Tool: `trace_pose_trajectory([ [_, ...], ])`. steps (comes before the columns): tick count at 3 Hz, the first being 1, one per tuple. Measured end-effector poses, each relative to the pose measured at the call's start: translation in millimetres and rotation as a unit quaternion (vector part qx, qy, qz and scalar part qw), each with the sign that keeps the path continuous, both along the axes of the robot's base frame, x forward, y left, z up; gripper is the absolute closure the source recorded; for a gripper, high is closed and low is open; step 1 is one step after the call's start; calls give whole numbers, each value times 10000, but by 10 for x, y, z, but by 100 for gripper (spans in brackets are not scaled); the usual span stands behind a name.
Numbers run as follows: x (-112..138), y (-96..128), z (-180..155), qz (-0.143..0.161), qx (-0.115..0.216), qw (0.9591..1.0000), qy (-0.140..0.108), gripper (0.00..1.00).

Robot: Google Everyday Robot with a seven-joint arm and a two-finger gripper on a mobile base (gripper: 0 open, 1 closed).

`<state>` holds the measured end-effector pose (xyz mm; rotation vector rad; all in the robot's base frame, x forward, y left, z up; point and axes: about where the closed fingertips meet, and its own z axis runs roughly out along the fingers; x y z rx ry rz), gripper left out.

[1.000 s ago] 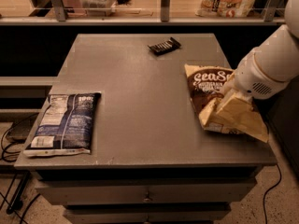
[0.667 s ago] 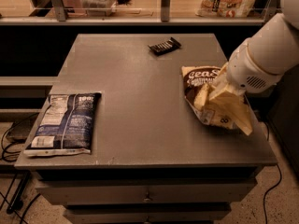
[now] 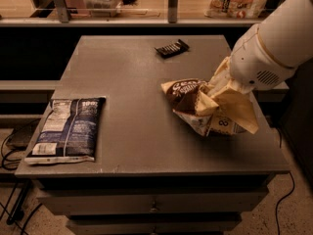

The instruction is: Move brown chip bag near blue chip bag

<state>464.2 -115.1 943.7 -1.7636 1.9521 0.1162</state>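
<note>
1. The crinkly, cream-edged dark brown chip bag (image 3: 195, 99) has slid leftward from the right edge of the flat grey tabletop (image 3: 137, 72) in the last second, and now sits right of centre.
2. The gripper (image 3: 216, 93), under the white arm, is at the bag's right end. Its fingers are pinching the crumpled foil, which is bunched and tilted.
3. The flat rectangular dark blue chip bag (image 3: 68, 129) lies unmoved at the front-left corner, well apart from the brown chip bag.
4. Judgement: the carry is under way, and more leftward travel remains.
5. The small black wrapped bar (image 3: 172, 48) at the rear is out of the path.
</note>
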Motion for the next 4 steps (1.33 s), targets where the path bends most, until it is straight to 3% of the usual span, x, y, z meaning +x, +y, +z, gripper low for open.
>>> trace_pose_trajectory([
  [1,-132,363,140,597,239,9979,-95,100],
  [2,-380,955,436,1590,674,9846,-281,100],
  [3,-574,1470,665,2337,1004,9661,-438,100],
  [4,-561,1841,629,2633,1170,9567,-421,82],
])
